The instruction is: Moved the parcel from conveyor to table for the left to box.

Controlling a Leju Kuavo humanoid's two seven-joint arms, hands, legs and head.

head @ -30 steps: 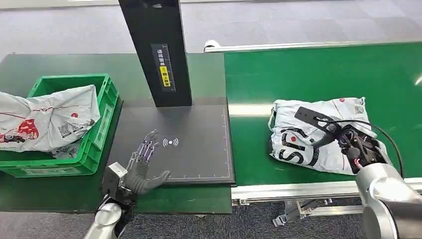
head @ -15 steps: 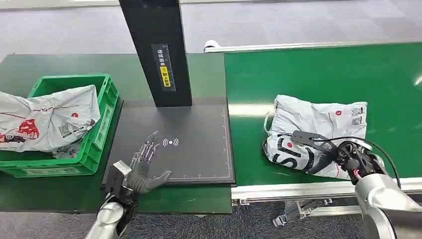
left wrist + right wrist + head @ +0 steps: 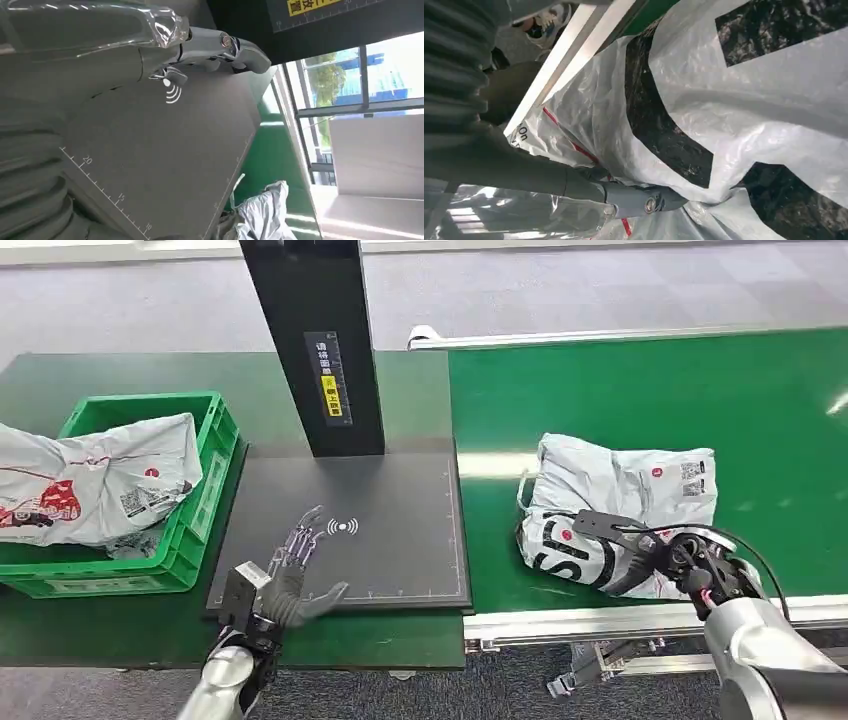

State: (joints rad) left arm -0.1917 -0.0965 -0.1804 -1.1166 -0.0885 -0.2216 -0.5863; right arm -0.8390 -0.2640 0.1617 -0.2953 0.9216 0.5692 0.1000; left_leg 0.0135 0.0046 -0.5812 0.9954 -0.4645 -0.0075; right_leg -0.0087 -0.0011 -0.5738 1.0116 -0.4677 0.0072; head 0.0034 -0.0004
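Observation:
A white parcel (image 3: 610, 490) with black lettering lies on the green conveyor (image 3: 650, 390), near its front edge. My right hand (image 3: 690, 560) is at the parcel's near right corner. In the right wrist view a finger (image 3: 624, 195) presses into the parcel's crumpled plastic (image 3: 734, 100), which folds over the fingers, so the hand grips it. My left hand (image 3: 290, 575) rests on the front edge of the black scanner pad (image 3: 400, 490), empty, its fingers (image 3: 220, 45) spread and pointing at the pad's signal mark. The parcel's end (image 3: 265, 210) lies beyond the pad's edge.
A green crate (image 3: 215, 440) at the left of the dark table (image 3: 120, 370) holds white parcels (image 3: 100, 480) that spill over its rim. A black pillar (image 3: 320, 340) stands at the back of the pad. A metal rail (image 3: 600, 620) edges the conveyor's front.
The parcel has shifted left along the conveyor, towards the pad. My right hand came down and closed on its near corner. The left hand stayed put.

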